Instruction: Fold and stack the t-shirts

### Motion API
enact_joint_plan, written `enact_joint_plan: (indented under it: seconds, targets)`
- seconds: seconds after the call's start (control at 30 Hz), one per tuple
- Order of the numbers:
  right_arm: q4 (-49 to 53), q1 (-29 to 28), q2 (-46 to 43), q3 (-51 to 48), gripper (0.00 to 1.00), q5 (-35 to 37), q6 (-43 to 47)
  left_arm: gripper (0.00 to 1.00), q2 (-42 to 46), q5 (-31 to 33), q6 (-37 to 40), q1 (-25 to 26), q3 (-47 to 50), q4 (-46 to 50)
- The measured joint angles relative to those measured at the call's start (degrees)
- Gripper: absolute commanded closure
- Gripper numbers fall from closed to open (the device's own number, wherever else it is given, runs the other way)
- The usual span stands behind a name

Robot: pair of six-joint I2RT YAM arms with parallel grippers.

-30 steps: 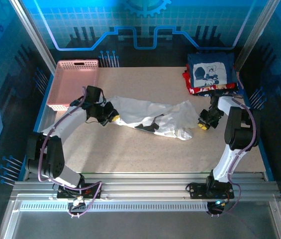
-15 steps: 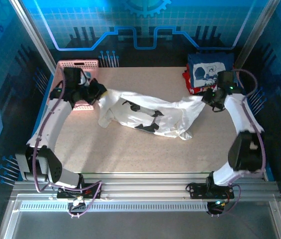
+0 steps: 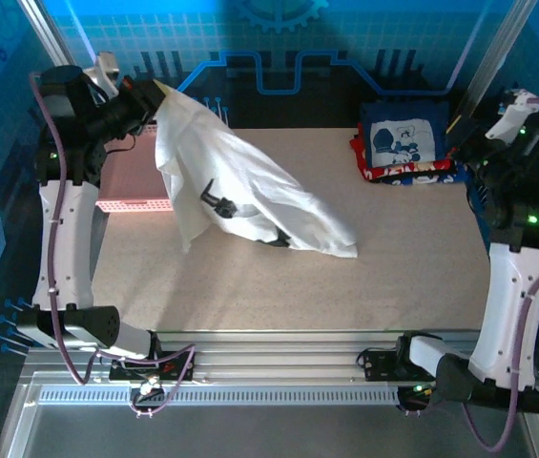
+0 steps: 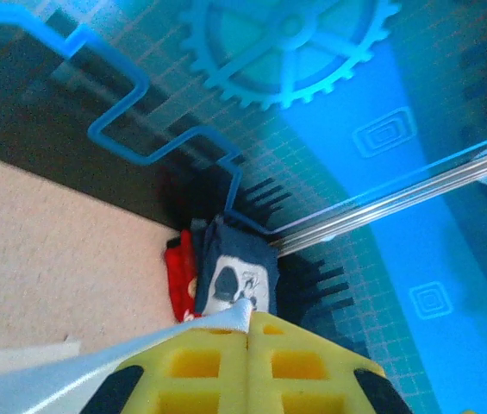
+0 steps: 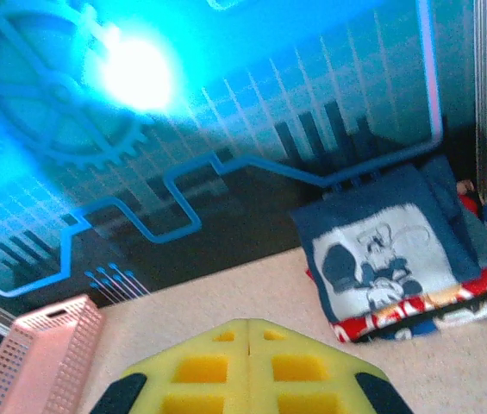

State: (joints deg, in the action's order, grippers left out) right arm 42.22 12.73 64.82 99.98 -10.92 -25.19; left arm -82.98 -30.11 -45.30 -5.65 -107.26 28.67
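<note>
My left gripper [image 3: 153, 93] is raised high at the back left, shut on a corner of the white t-shirt [image 3: 250, 191] with black print. The shirt hangs from it and slopes down to the table, its lower end lying near the middle. In the left wrist view the yellow fingers [image 4: 209, 362] are pressed together with white cloth [image 4: 241, 316] pinched at their tips. My right gripper [image 3: 462, 134] is lifted at the right beside the stack, shut with nothing in it [image 5: 249, 324]. The folded t-shirts [image 3: 404, 143], navy with white cartoon print on top of red and blue ones, lie at the back right [image 5: 381, 254].
A pink lattice basket [image 3: 126, 186] stands at the back left, partly behind the left arm and the hanging shirt; it also appears in the right wrist view [image 5: 45, 362]. The beige table [image 3: 279, 296] ends at a metal rail in front. Blue walls enclose the back and sides.
The left gripper rose toward the back left, lifting the white shirt off the table. The right gripper let go of the shirt's other end and rose to the right, shut and empty.
</note>
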Motion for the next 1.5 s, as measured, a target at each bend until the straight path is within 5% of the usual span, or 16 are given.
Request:
enact_joint_plan:
  seconds: [0.13, 0.27, 0.43, 0.6, 0.77, 1.0, 1.5]
  targets:
    - [2.49, 0.09, 0.57, 4.85, 0.99, -2.82, 1.16, 1.0, 0.13, -1.11, -3.08, -0.2, -1.33, -4.37]
    - [2.95, -0.55, 1.9, -2.47, 0.59, -8.02, 2.1, 1.0, 1.25, -2.56, -6.29, 0.96, 4.0, -10.34]
    - [2.01, -9.18, 9.73, -21.88, 0.41, -10.43, 2.89, 1.0, 5.22, -3.19, -8.2, 2.91, 21.73, -13.09]
    - [1.88, -26.12, 22.88, -26.49, 0.42, -8.59, 4.74, 1.0, 8.17, -0.26, -5.77, 2.86, 33.57, -5.84]
    - [-0.96, -34.38, 33.59, -23.08, 0.43, -8.68, 4.87, 1.0, 13.49, 2.95, -3.61, 2.45, 40.87, -1.38]
    - [-3.67, -39.23, 46.75, -16.17, 0.47, -8.94, 4.02, 1.0, 16.98, 5.14, -2.12, 2.27, 45.94, 1.18]
    - [-7.37, -41.59, 47.6, -20.28, 0.48, -10.99, 0.28, 1.0, 19.23, 5.9, -1.2, 2.08, 48.94, 1.77]
